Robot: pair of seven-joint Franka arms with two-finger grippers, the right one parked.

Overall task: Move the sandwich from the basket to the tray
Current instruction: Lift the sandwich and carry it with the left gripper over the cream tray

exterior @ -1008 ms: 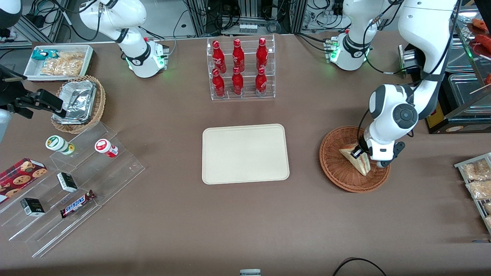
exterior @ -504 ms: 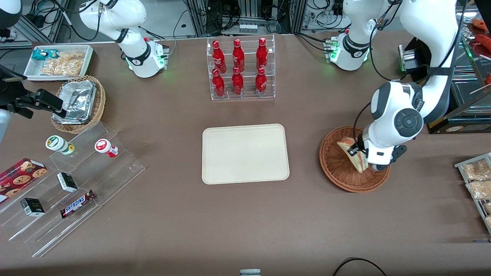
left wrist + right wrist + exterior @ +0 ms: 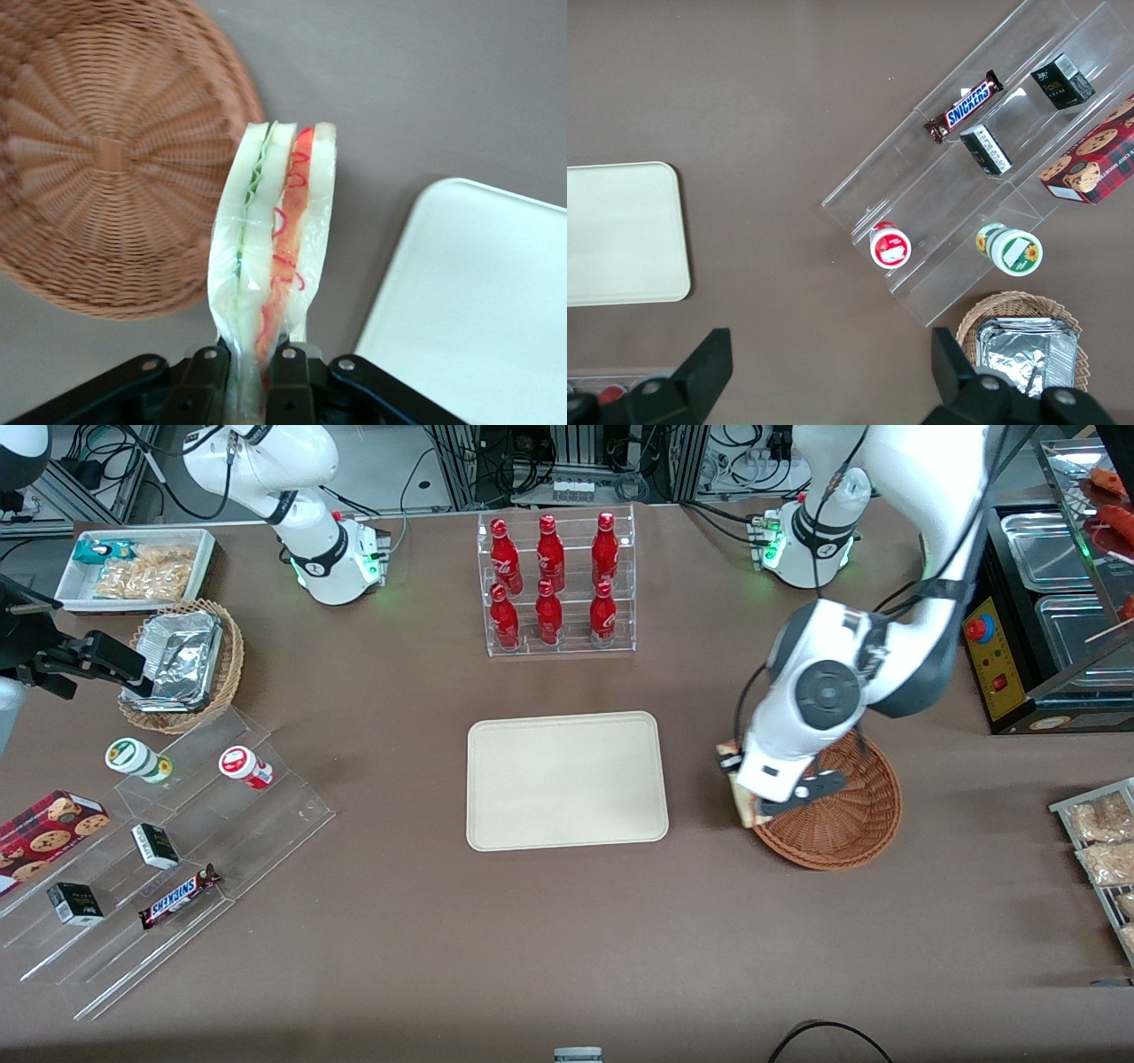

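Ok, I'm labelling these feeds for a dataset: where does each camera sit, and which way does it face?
Front view: raised, facing both arms across the table; shows the tray, basket and both arm bodies.
Left wrist view: on the working arm, looking down past the gripper shut on the sandwich, between basket and tray.
Right wrist view: on the parked arm, looking down at a clear stepped rack; its own fingers show.
All three views share the tray.

From the front we see only a sliver of the sandwich (image 3: 737, 790); the arm's white wrist covers the rest and part of the basket (image 3: 850, 824). In the left wrist view the claw (image 3: 251, 372) and the tray (image 3: 478, 301) are cut off at the frame's edge
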